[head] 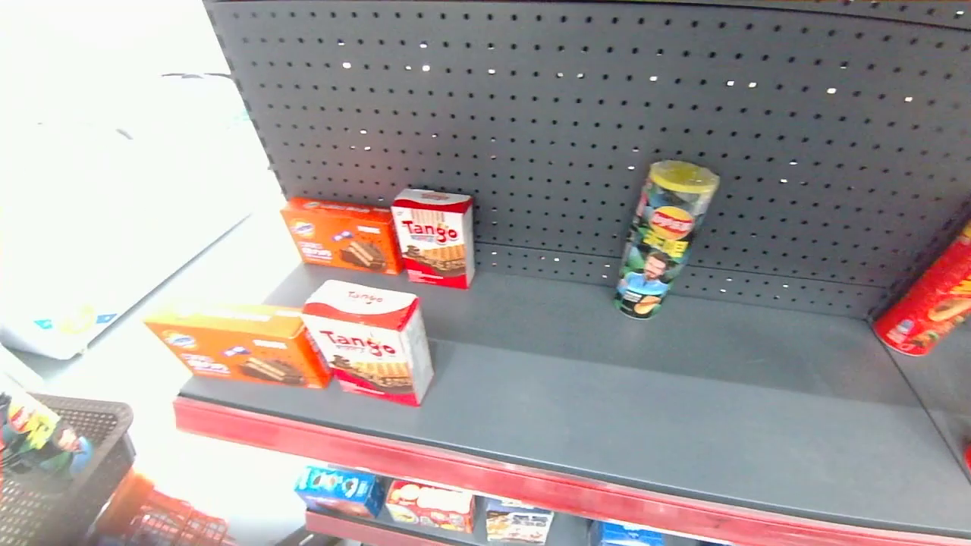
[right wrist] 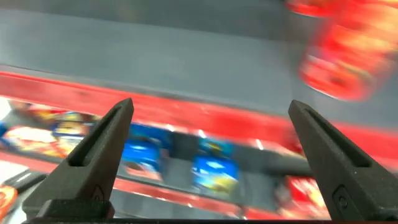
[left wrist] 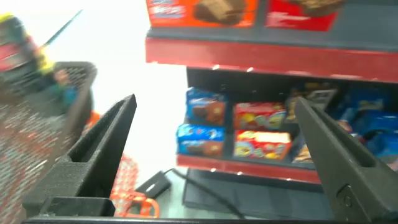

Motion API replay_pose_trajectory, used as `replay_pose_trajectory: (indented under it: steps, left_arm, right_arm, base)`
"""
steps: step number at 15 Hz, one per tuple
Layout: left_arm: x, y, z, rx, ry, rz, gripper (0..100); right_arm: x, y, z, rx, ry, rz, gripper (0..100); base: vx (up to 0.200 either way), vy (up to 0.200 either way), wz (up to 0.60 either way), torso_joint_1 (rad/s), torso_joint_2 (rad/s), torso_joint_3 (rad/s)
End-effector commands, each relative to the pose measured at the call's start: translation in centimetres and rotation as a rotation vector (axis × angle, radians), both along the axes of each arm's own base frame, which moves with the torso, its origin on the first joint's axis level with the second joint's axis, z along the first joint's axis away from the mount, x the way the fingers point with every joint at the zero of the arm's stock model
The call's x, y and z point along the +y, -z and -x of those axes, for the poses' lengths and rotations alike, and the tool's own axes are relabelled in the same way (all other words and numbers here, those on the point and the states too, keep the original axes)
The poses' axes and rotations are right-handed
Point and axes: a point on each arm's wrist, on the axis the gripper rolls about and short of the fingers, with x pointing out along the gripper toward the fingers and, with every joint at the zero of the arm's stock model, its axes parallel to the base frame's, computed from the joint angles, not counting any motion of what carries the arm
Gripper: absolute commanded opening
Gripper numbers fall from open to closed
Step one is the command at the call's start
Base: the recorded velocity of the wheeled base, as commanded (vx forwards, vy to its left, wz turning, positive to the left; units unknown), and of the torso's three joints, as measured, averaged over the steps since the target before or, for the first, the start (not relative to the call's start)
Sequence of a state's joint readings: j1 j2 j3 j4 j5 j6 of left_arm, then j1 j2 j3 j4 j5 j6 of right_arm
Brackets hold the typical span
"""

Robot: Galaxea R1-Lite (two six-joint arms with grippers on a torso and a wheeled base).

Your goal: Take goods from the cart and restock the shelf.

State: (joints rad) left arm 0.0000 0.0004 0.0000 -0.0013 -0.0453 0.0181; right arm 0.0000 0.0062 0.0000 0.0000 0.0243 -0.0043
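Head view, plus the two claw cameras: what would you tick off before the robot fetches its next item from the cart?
1. Left claw open and empty: ok.
2. Right claw open and empty: ok.
3. Goods in the cart basket: ok, a colourful item lies inside.
4. Free space on the shelf: ok, bare between the wafer boxes and the green chips can.
5. Chips can upright: ok.
6. Claw lined up with the basket: cannot tell.

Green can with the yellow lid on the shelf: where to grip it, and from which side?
Probably the green can at mid-body, coming from the front and closing across the cylinder's sides. It stands upright, close to the pegboard behind, with bare shelf in front and beside it.
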Motion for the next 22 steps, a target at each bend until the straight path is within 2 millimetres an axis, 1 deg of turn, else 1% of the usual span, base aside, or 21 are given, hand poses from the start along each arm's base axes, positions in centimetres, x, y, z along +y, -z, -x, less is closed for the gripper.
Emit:
replay_pose_trajectory:
  steps: [1,4,17,19,20,21,22]
  left_arm:
    - [0.0,0.0,0.0,-0.001,0.001,0.0,100]
    - [0.0,0.0,0.0,-0.001,0.001,0.0,100]
    - [0.0,0.0,0.0,0.002,0.004,-0.006,100]
    - [0.0,-0.2,0.1,-0.006,-0.004,-0.008,100]
    - [0.0,-0.9,0.2,-0.021,-0.007,-0.01,100]
    - [0.0,-0.9,0.2,-0.021,-0.007,-0.01,100]
    - [0.0,-5.1,-0.8,0.063,-0.022,-0.013,100]
  right_arm:
    - [0.0,0.0,0.0,0.0,0.0,0.0,100]
    - [0.0,0.0,0.0,0.0,0.004,-0.004,100]
    - [0.0,0.0,0.0,0.0,0.004,-0.004,100]
    - [0.0,0.0,0.0,0.0,0.004,-0.006,100]
    - [0.0,0.0,0.0,0.0,0.004,-0.006,100]
    - [0.0,0.0,0.0,0.0,0.004,-0.006,100]
    - [0.0,0.0,0.0,0.0,0.004,-0.006,100]
  base:
    - [0.0,0.0,0.6,0.002,0.0,0.002]
    - [0.0,0.0,0.6,0.001,0.0,0.002]
    - [0.0,0.0,0.0,0.0,0.0,0.0]
    - [0.0,0.0,0.0,0.0,0.0,0.0]
    - [0.0,0.0,0.0,0.0,0.0,0.0]
    - [0.0,0.0,0.0,0.0,0.0,0.0]
    - [0.0,0.0,0.0,0.0,0.0,0.0]
